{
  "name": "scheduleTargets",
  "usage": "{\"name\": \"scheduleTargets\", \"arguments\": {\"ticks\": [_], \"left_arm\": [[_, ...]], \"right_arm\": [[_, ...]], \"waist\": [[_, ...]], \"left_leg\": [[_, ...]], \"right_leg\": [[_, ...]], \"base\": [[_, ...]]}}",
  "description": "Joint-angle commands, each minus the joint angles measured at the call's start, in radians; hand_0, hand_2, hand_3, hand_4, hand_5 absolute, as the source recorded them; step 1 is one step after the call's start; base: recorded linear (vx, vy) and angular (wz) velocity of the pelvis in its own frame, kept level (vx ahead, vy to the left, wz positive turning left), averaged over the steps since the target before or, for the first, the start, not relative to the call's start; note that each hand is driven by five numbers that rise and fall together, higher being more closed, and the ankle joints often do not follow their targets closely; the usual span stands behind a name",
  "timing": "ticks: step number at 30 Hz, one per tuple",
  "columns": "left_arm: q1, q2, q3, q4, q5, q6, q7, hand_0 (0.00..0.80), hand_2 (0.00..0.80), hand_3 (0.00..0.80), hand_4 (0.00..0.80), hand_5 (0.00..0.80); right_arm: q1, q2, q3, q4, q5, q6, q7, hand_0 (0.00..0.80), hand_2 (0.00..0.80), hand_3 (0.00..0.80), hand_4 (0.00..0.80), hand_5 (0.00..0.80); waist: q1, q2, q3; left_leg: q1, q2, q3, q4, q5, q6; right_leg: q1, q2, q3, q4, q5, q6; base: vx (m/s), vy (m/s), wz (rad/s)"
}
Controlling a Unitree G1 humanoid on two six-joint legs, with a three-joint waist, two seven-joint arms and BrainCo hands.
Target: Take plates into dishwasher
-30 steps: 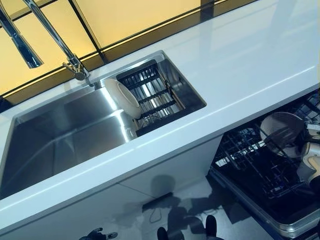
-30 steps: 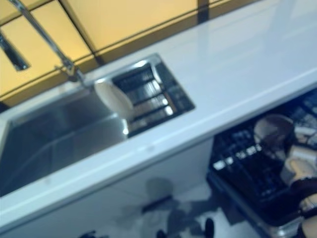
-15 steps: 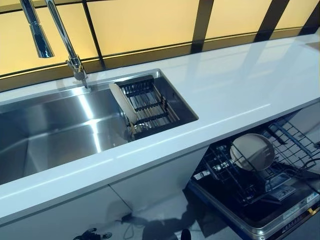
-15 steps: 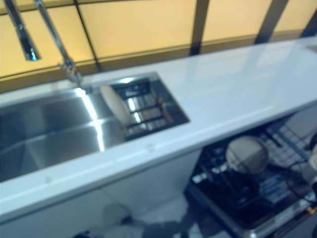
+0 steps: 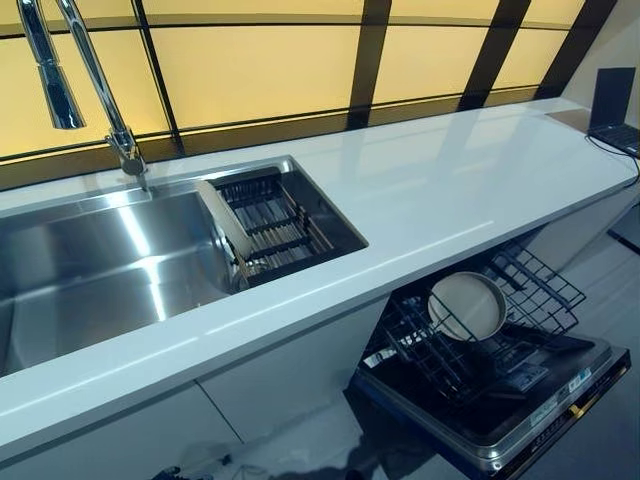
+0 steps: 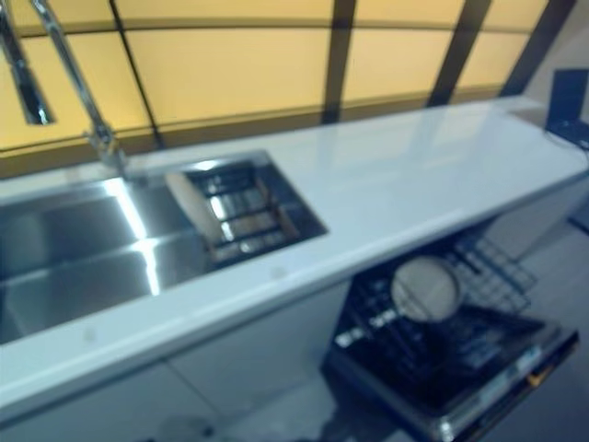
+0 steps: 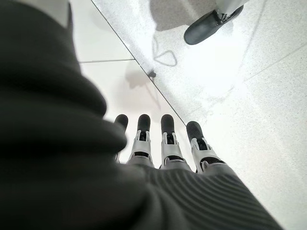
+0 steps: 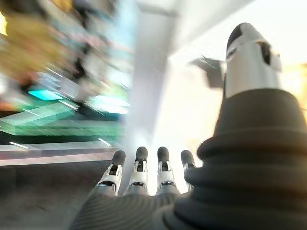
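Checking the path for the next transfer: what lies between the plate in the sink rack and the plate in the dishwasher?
In the left eye view, only bare white counter lies between the sink plate and the dishwasher plate.

Right hand (image 8: pixel 144 191), fingers (image 8: pixel 140 167) seemingly straight, holds nothing.

Two plates show: one plate (image 5: pixel 224 218) stands on edge in the drying rack (image 5: pixel 278 222) inside the sink (image 5: pixel 110 260), and another plate (image 5: pixel 467 305) stands in the lower rack (image 5: pixel 470 330) of the open dishwasher (image 5: pixel 545 400). There is one sink, one tap (image 5: pixel 95 80), one drying rack, one white worktop (image 5: pixel 450 190) and one dishwasher. One dark laptop (image 5: pixel 612 105) sits at the worktop's far end. Two robot hands show, one in each wrist view: the left hand (image 7: pixel 165 143) and the right hand (image 8: pixel 139 175).
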Motion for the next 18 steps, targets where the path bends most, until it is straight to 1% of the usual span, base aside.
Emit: {"name": "scheduleTargets", "arguments": {"ticks": [1,4,6,7,9,11,13,14,16,17,18], "left_arm": [[-0.014,0.032,-0.034,0.037,-0.028,-0.001,0.032,0.000,0.000,0.000,0.000,0.000],[-0.005,0.029,-0.038,0.024,-0.043,0.003,0.043,0.000,0.000,0.000,0.000,0.000],[-0.004,0.027,-0.044,0.016,-0.048,0.007,0.050,0.000,0.000,0.000,0.000,0.000],[-0.002,0.026,-0.048,0.011,-0.051,0.010,0.054,0.000,0.000,0.000,0.000,0.000],[0.001,0.027,-0.048,0.007,-0.051,0.010,0.056,0.000,0.000,0.000,0.000,0.000],[0.005,0.027,-0.045,0.005,-0.060,0.010,0.058,0.000,0.000,0.000,0.000,0.000],[0.011,0.027,-0.041,0.002,-0.069,0.010,0.057,0.000,0.000,0.000,0.000,0.000],[0.010,0.029,-0.038,0.004,-0.069,0.012,0.057,0.000,0.000,0.000,0.000,0.000],[0.014,0.030,-0.032,0.007,-0.068,0.010,0.059,0.000,0.000,0.000,0.000,0.000],[0.017,0.032,-0.028,0.010,-0.067,0.008,0.060,0.000,0.000,0.000,0.000,0.000],[0.019,0.033,-0.022,0.012,-0.063,0.003,0.060,0.000,0.000,0.000,0.000,0.000]], "right_arm": [[-0.178,-0.095,0.097,-0.132,-0.068,-0.098,-0.081,0.000,0.000,0.000,0.000,0.000],[-0.261,-0.104,0.168,-0.218,-0.126,-0.221,-0.153,0.000,0.000,0.000,0.000,0.000],[-0.324,-0.104,0.228,-0.254,-0.176,-0.259,-0.174,0.000,0.000,0.000,0.000,0.000],[-0.354,-0.097,0.258,-0.264,-0.215,-0.298,-0.194,0.000,0.000,0.000,0.000,0.000],[-0.417,-0.087,0.323,-0.299,-0.274,-0.327,-0.187,0.000,0.000,0.000,0.000,0.000],[-0.475,-0.073,0.384,-0.325,-0.303,-0.372,-0.176,0.000,0.000,0.000,0.000,0.000],[-0.529,-0.060,0.439,-0.357,-0.327,-0.427,-0.167,0.000,0.000,0.000,0.000,0.000],[-0.558,-0.053,0.467,-0.378,-0.349,-0.467,-0.162,0.000,0.000,0.000,0.000,0.000],[-0.607,-0.036,0.516,-0.417,-0.369,-0.503,-0.147,0.000,0.000,0.000,0.000,0.000],[-0.637,-0.028,0.544,-0.438,-0.377,-0.508,-0.132,0.000,0.000,0.000,0.000,0.000],[-0.667,-0.020,0.575,-0.452,-0.368,-0.496,-0.118,0.000,0.000,0.000,0.000,0.000]], "waist": [[0.063,-0.032,0.001],[0.081,-0.036,0.006],[0.094,-0.037,0.008],[0.103,-0.037,0.011],[0.118,-0.039,0.015],[0.129,-0.040,0.018],[0.140,-0.044,0.023],[0.147,-0.048,0.025],[0.159,-0.052,0.030],[0.165,-0.055,0.033],[0.171,-0.058,0.036]], "left_leg": [[0.006,0.004,-0.054,0.003,-0.073,0.055],[-0.008,0.000,-0.082,0.003,-0.068,0.054],[-0.019,-0.003,-0.098,0.003,-0.063,0.054],[-0.025,-0.006,-0.108,0.003,-0.061,0.054],[-0.039,-0.010,-0.131,0.003,-0.055,0.053],[-0.051,-0.014,-0.149,0.003,-0.049,0.051],[-0.062,-0.016,-0.166,0.003,-0.043,0.047],[-0.069,-0.018,-0.176,0.003,-0.038,0.046],[-0.080,-0.022,-0.191,0.003,-0.033,0.044],[-0.085,-0.024,-0.200,0.003,-0.029,0.043],[-0.090,-0.025,-0.208,0.003,-0.027,0.042]], "right_leg": [[0.076,-0.024,-0.058,0.004,-0.111,0.070],[0.079,-0.028,-0.084,0.004,-0.117,0.070],[0.078,-0.032,-0.099,0.004,-0.119,0.069],[0.080,-0.034,-0.109,0.004,-0.121,0.069],[0.080,-0.038,-0.127,0.004,-0.124,0.070],[0.080,-0.040,-0.144,0.004,-0.126,0.069],[0.082,-0.042,-0.161,0.004,-0.127,0.069],[0.083,-0.043,-0.172,0.004,-0.128,0.069],[0.085,-0.044,-0.189,0.004,-0.130,0.068],[0.086,-0.044,-0.199,0.004,-0.130,0.067],[0.087,-0.044,-0.208,0.004,-0.131,0.067]], "base": [[0.007,-0.021,0.19],[0.003,-0.027,0.20],[0.003,-0.018,0.29],[0.005,-0.013,0.32],[0.009,-0.009,0.34],[0.017,-0.004,0.37],[0.021,0.003,0.31],[0.018,0.009,0.20],[0.023,0.011,0.28],[0.025,0.007,0.30],[0.019,0.005,0.26]]}}
